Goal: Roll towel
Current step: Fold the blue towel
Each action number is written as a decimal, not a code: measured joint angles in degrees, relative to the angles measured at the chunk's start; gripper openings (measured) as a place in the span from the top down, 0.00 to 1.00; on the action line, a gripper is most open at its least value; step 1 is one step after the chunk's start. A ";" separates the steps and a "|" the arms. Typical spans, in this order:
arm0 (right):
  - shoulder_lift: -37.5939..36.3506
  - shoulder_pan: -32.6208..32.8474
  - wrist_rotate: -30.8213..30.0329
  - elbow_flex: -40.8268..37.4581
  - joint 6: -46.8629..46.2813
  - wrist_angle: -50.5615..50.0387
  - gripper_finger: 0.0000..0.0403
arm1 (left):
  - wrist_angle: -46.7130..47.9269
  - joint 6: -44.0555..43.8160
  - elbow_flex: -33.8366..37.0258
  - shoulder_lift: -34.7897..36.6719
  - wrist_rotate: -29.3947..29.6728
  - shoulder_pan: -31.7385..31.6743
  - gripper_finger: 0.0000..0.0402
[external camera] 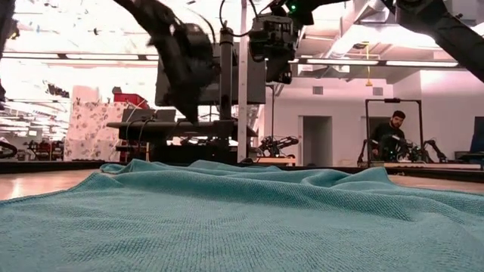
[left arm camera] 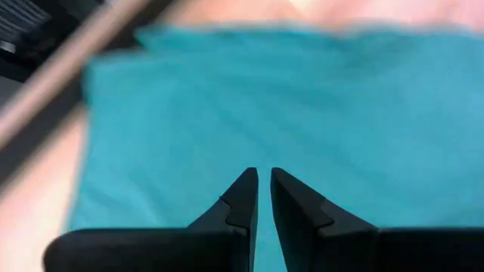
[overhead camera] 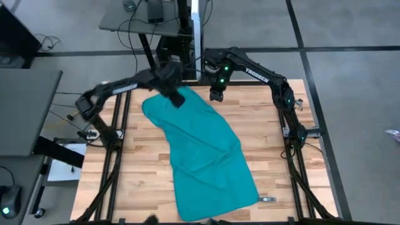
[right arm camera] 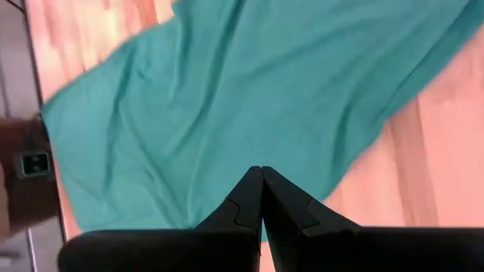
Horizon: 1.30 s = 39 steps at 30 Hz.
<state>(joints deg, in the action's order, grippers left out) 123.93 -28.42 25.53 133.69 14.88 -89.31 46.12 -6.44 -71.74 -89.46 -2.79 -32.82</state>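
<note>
White lettering reading TROSSEN runs along the right arm (overhead camera: 257,75) in the high view; no other writing can be read. Plain teal and unpatterned, the towel (overhead camera: 206,156) lies spread open, unrolled, slanting from the tabletop's (overhead camera: 150,181) far edge near the middle down to its near edge, with soft creases across its middle and rumpled folds in the low view. Over the towel's far end the left tool (left arm camera: 262,175) hangs with fingers nearly pressed together, a thin gap between them, pinching nothing. Beside it, near the far edge, the right tool (right arm camera: 262,171) hangs pressed fully together, empty.
</note>
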 joint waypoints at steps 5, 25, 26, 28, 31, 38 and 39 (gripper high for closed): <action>-0.65 6.60 -2.36 0.00 -3.82 0.29 1.00 | -1.71 -9.93 13.13 12.26 0.14 10.05 0.95; -8.68 42.07 -31.08 0.00 -23.59 1.14 1.00 | -44.92 -30.95 37.63 22.32 -1.42 37.99 0.94; -9.89 43.84 -32.52 0.00 -24.95 0.87 1.00 | -46.54 -30.63 37.35 21.96 -1.62 37.99 0.93; -12.08 47.39 -35.10 0.04 -28.56 0.00 1.00 | -45.42 -29.60 36.56 21.73 -2.14 38.02 0.90; -14.73 53.12 -37.94 -0.42 -32.91 -0.22 1.00 | -45.81 -29.40 33.88 20.61 -3.63 38.97 0.81; -26.02 68.53 -49.08 -15.88 -51.70 -0.40 1.00 | -38.93 -24.83 20.86 15.30 -1.38 46.07 0.56; -27.66 70.97 -50.29 -19.13 -54.76 0.13 1.00 | -35.18 -24.62 18.31 13.88 0.62 47.60 0.55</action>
<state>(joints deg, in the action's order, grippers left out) 96.27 42.55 -24.76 114.56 -39.89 -89.18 10.95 -31.05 -53.43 -75.58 -2.17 14.78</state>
